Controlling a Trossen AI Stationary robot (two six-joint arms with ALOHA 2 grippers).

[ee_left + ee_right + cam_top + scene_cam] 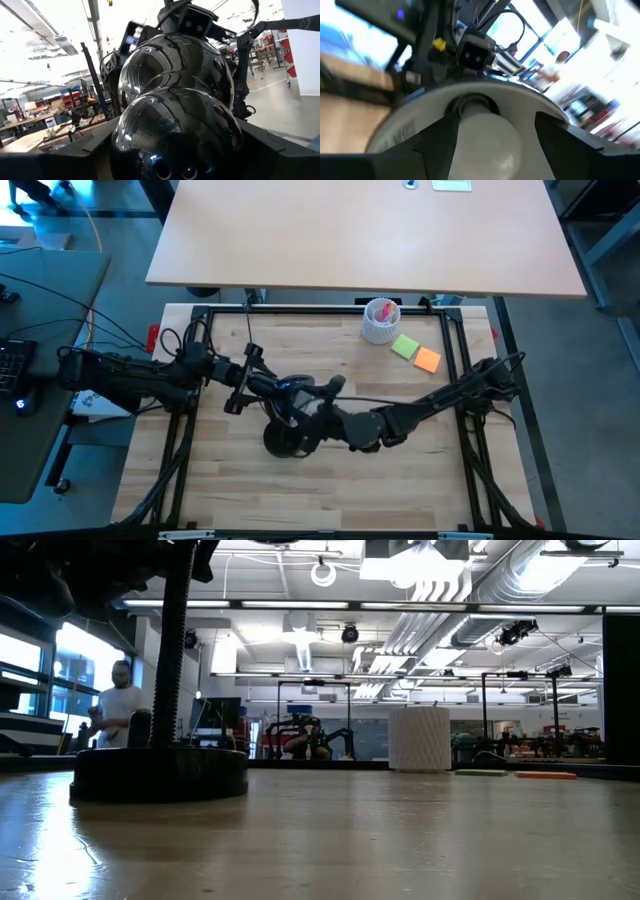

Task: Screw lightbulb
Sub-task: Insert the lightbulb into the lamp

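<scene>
On the wooden table (330,490), toward its middle, stands the black desk lamp, its round base (160,775) flat on the boards and its stem rising out of the low view. Both arms meet over it. Left gripper (262,385) has the glossy shade (175,85) between its fingers, jaws spread wide around the dome and apparently bracing it, the shade's mouth turned toward the other arm. Right gripper (482,145) reaches in from the opposite side; its two dark fingers flank the lightbulb (482,142), jaws set wide around the white globe but not grasping it. Bulb sits inside the shade's white interior (420,112), its neck at the socket collar (472,106); whether the thread is caught or fully home cannot be told. Judged step: the screwing-in itself, shade steadied by one arm, bulb to be turned by the other. Next move likely calls for closing on the globe, then a wrist roll about the bulb's own axis with light inward pressure, keeping it square to the socket, while the left grip holds against the twist. Well clear at the table's far edge: a white ribbed cup (380,320), then a green note (404,346) and an orange note (427,360).
</scene>
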